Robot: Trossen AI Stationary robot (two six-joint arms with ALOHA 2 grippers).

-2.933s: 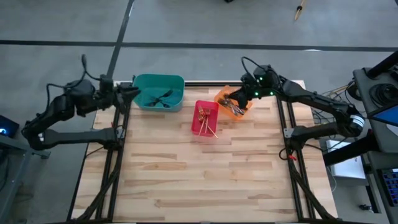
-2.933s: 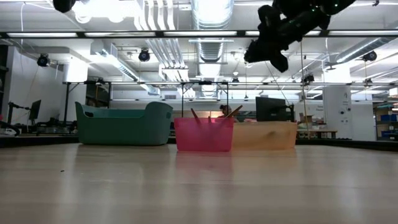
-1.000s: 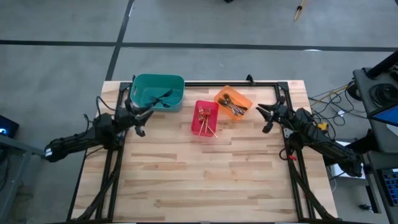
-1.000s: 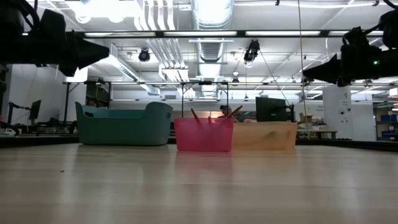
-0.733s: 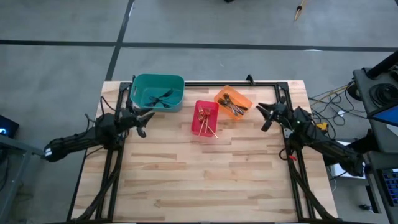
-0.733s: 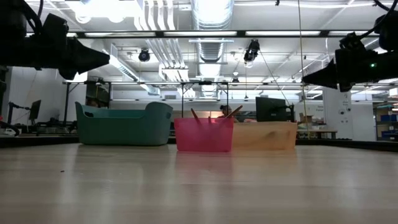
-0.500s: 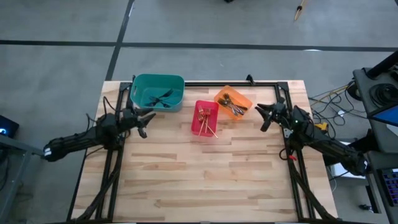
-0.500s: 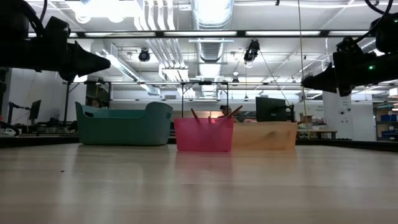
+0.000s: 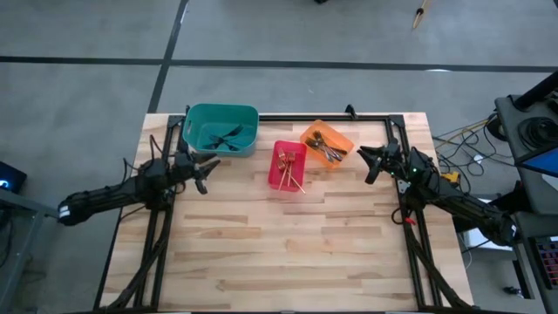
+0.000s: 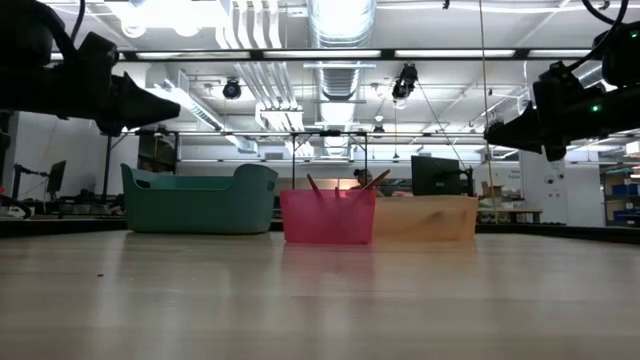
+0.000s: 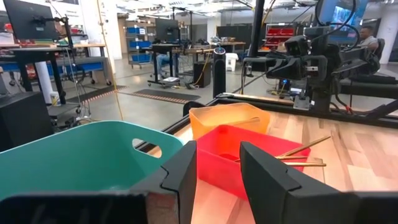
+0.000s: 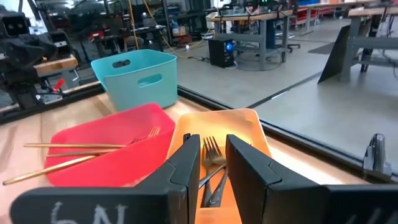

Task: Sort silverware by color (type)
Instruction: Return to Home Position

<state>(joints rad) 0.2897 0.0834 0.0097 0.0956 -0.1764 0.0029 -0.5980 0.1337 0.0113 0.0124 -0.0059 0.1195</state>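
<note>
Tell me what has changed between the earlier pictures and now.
The right end effector left its place above the orange bin and drew back toward the right edge of the table, coming lower. The left end effector drew away from the teal bin's left side and also came lower. Both are open and hold nothing. The bins and the forks in them stayed as they were.

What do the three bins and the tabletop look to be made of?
Teal bin: probably opaque matte plastic, with a moulded handle slot. Red bin and orange bin: seemingly translucent plastic; light glows through their walls. Table: wood, pale glued strips with visible grain, smooth finish.
</note>
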